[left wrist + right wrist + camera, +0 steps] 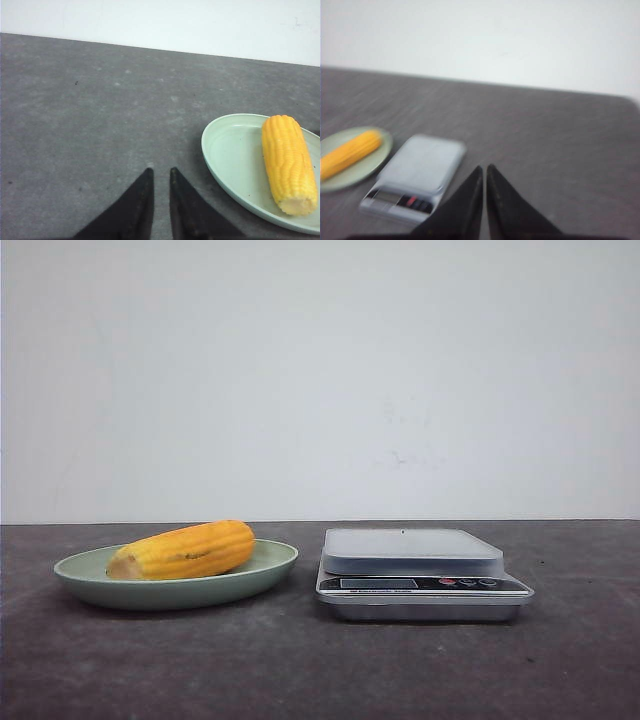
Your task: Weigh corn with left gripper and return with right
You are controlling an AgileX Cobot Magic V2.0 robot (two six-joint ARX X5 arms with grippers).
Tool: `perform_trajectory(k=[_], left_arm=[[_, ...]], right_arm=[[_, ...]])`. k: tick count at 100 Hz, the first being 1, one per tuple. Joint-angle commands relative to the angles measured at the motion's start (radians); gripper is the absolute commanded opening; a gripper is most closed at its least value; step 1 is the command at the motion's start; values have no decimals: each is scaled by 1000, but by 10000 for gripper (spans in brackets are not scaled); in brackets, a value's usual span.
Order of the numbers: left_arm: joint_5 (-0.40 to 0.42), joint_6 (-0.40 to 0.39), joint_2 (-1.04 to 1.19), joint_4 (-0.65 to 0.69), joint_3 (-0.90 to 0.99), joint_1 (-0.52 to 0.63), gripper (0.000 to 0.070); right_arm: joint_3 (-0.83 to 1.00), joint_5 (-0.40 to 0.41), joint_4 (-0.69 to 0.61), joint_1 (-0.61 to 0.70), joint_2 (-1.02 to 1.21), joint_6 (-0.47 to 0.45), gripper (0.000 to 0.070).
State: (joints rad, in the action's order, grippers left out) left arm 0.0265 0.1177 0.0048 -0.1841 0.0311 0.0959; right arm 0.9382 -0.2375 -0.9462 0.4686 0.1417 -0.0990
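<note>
A: What's closest in the front view?

B: Bare grey table (pixel 300 670), then the plate (pixel 250 580) and the scale (pixel 420 575) side by side, just apart, the plate left of the scale. The corn (pixel 185 550) lies on its side in the plate, pale cut end pointing away from the scale. Behind the scale is a white wall (pixel 320 380). Neither arm shows in this view.

A: So where are the grippers?

B: Only the wrist cameras show them. In the left wrist view the left gripper (pixel 160 172) hangs over bare table beside the plate (pixel 225 160), touching neither plate nor corn (pixel 289 162). Its two black fingers (pixel 137 205) stand nearly together, with a narrow slit of table between the tips and nothing held.

A: And the right one?

B: The right wrist view is blurred. The right gripper (pixel 484 169) has its fingers (pixel 510 210) drawn almost together, empty, over table beside the scale (pixel 420 170). Left of the scale sits the plate (pixel 367 167) with the corn (pixel 350 152) in it.

A: Anything the wrist views add about the corn?

B: The left wrist view shows its ribbed kernel rows and the rough cut end facing the camera. The front view alone shows the scale's display strip and buttons clearly; its platform is bare.
</note>
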Motion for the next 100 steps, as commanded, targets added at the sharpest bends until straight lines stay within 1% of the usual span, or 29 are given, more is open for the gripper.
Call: perform_trajectory(k=[1, 9, 14, 22, 30, 40, 45, 54, 65, 73, 84, 93, 100], left_arm=[[-1, -13, -1, -3, -17, 0, 20], [-1, -13, -2, -3, -17, 0, 20], [-1, -13, -2, -3, -17, 0, 20], [-1, -13, -2, -3, -17, 0, 20], [-1, -13, -2, -3, -17, 0, 20], [-1, -13, -1, -3, -17, 0, 20], [-1, -13, -1, -3, -17, 0, 20], [-1, -13, -1, -3, -17, 0, 20], [-1, -13, -2, -3, -17, 0, 20], [-1, -13, -1, -3, -17, 0, 20], [-1, -13, -2, -3, -17, 0, 20], [-1, -13, -1, -3, -17, 0, 20], [-1, -13, -2, -3, -17, 0, 20]], right_arm=[[-14, 2, 67, -77, -28, 41, 9], [-93, 4, 181, -187, -65, 72, 9], [-167, 23, 273, -253, -87, 81, 9], [-299, 91, 410, -351, -112, 76, 9], [-436, 192, 531, -432, -129, 60, 9], [-579, 276, 651, -483, -137, 29, 9], [-650, 290, 706, -494, -137, 22, 9], [-766, 288, 782, -496, -137, 24, 9], [-874, 268, 840, -495, -137, 19, 9], [-922, 264, 858, -495, -137, 0, 9], [-928, 263, 801, -494, -137, -5, 9], [-928, 264, 765, -494, -137, 10, 9], [-928, 265, 767, -491, -137, 10, 9]])
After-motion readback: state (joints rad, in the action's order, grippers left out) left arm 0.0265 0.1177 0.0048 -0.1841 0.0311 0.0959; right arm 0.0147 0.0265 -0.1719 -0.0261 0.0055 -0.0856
